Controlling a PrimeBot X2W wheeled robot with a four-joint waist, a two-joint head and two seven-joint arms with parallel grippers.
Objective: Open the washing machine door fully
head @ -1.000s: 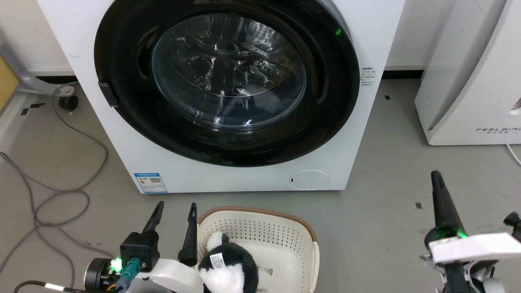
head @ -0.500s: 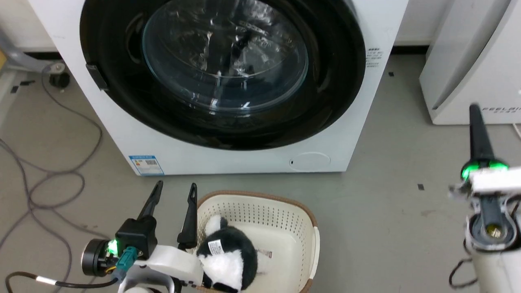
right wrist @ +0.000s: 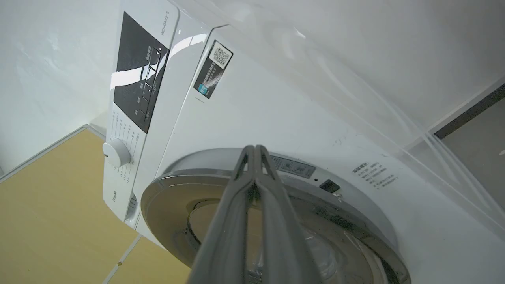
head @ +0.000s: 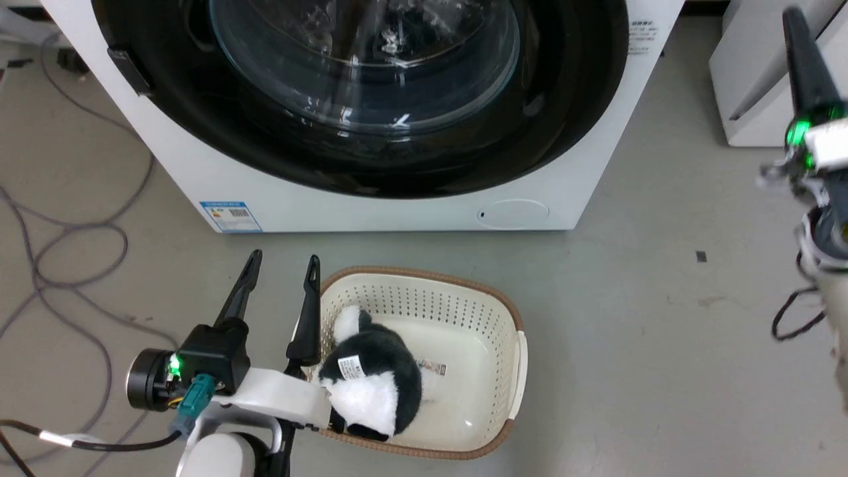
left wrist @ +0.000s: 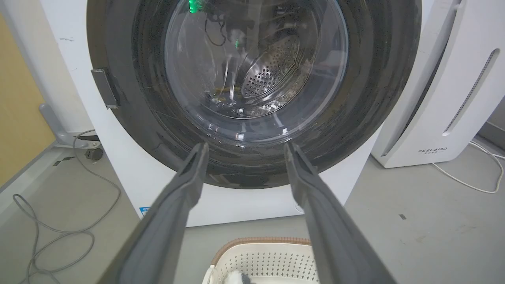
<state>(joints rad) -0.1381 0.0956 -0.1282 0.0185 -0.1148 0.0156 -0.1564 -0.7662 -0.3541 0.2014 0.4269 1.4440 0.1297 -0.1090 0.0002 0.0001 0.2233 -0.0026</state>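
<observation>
Door: round, glossy black, clear glass centre, slightly ajar on 1 white washer. 1 basket w/ 1 plush toy. L gripper spread, empty; R gripper pinched together.

A smooth grey floor carries everything. At twelve o'clock the white washing machine stands on it. Near six o'clock sits a cream perforated basket, close to the machine but apart from it. Grey cables loop at nine o'clock. A second white appliance stands at two o'clock, and a small dark mark lies at three o'clock.
</observation>
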